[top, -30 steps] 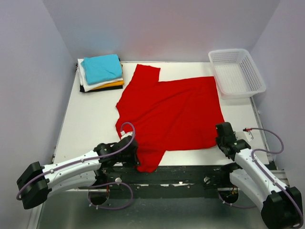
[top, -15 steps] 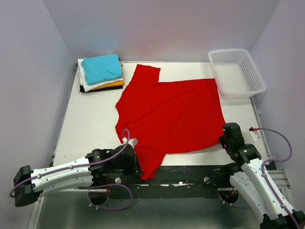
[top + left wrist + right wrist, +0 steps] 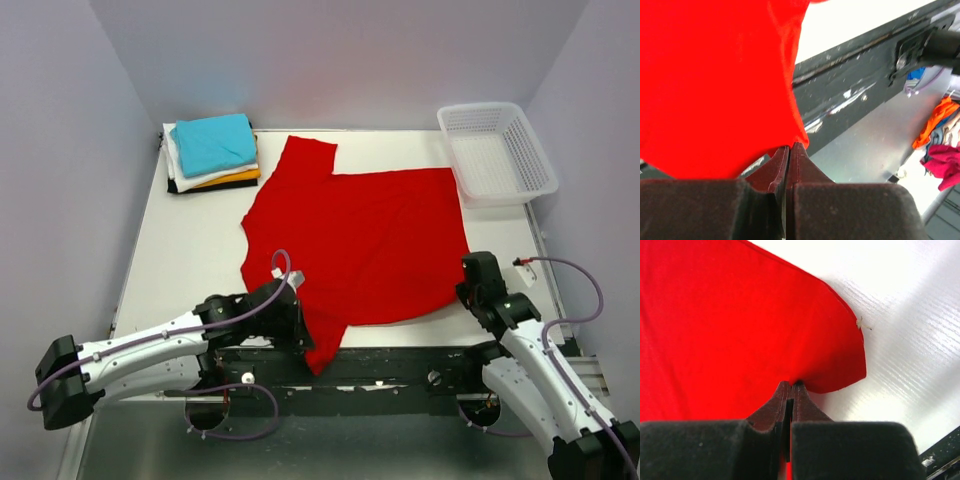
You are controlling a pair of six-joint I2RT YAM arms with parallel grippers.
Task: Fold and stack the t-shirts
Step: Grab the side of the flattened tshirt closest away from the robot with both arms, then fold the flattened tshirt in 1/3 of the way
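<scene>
Left wrist view: the left hand has its two fingers pressed together, with no gap between the tips, and a fold of the red t-shirt is pinched at their very end. The cloth spreads up and away from the tips and fills the upper left of that view. Beside it runs the black front rail at the near edge of the tabletop. Beyond the rail, lower down, lies a heap of coloured cloth.

The right hand is closed the same way, fingers tight against each other, nipping the shirt's hem just beside a rounded corner of the cloth. The bare white tabletop shows past that corner.

From the top external view, the left hand sits at the shirt's near left part, where a red flap hangs over the front edge. The right hand sits at the near right corner. The shirt lies spread across the middle of the tabletop, one sleeve pointing to the far side.

At the far left corner is a stack of folded tees: the teal t-shirt on top, then the white t-shirt, the orange t-shirt and the black t-shirt. The white lattice basket stands at the far right corner, apart from the red shirt.
</scene>
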